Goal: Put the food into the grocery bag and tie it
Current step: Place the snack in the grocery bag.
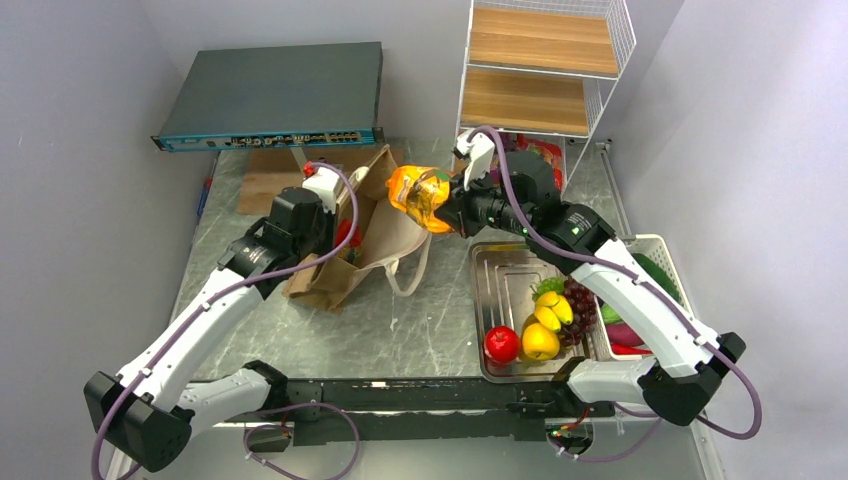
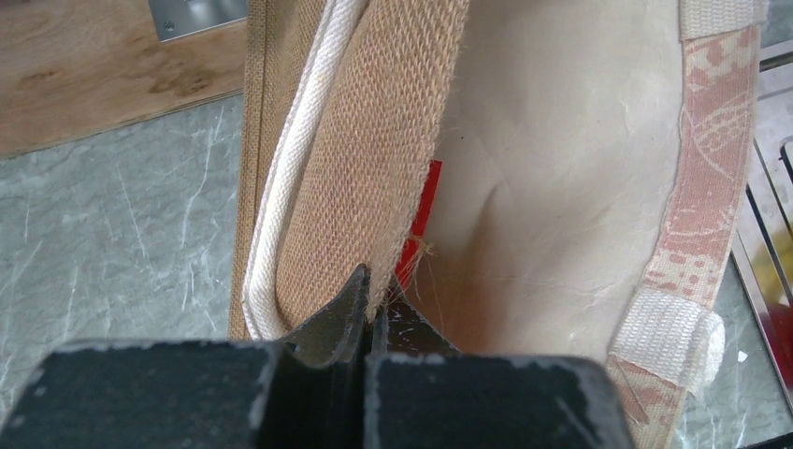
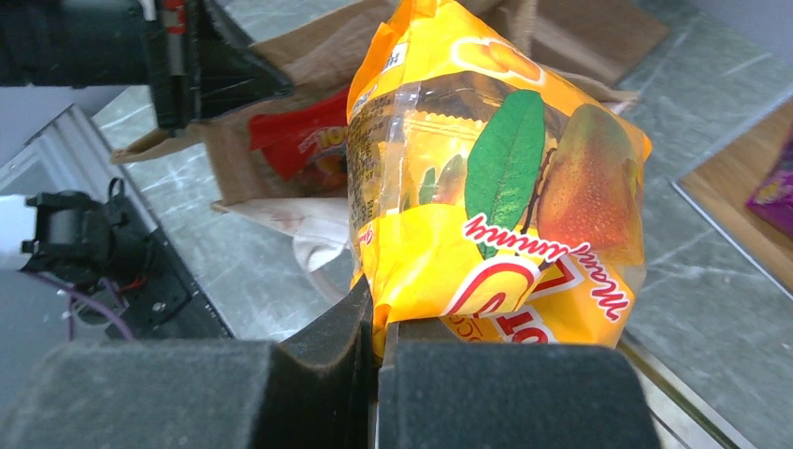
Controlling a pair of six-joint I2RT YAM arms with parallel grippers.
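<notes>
right fingers [image 3: 365, 313]: closed on the bottom edge of one orange snack packet [image 3: 486, 187], held in the air just beside the mouth of the grocery bag [image 1: 372, 240].
left fingers [image 2: 360, 299]: closed on the bag's left rim, holding the mouth up and open.
bag: lying tilted mid-counter [image 1: 400, 320], left of the steel tray [image 1: 500, 280].
step in hand, judged: packet into bag. carry it over the rim, free end leading. keep the left pinch steady to stop the mouth folding. release only well inside, clear of the cream handle strap [image 2: 671, 329].
count, near to far:
- red apple [image 1: 501, 343], one, in the tray
- yellow fruit [image 1: 540, 341], two or three, hard to split
- grapes [image 1: 578, 298], one bunch
- cucumber [image 1: 657, 275], one, in the white basket [image 1: 648, 240]
- red packet [image 3: 301, 140], one, already in the bag
- wooden board [image 1: 262, 178], one
- wire rack [image 1: 540, 70], one
</notes>
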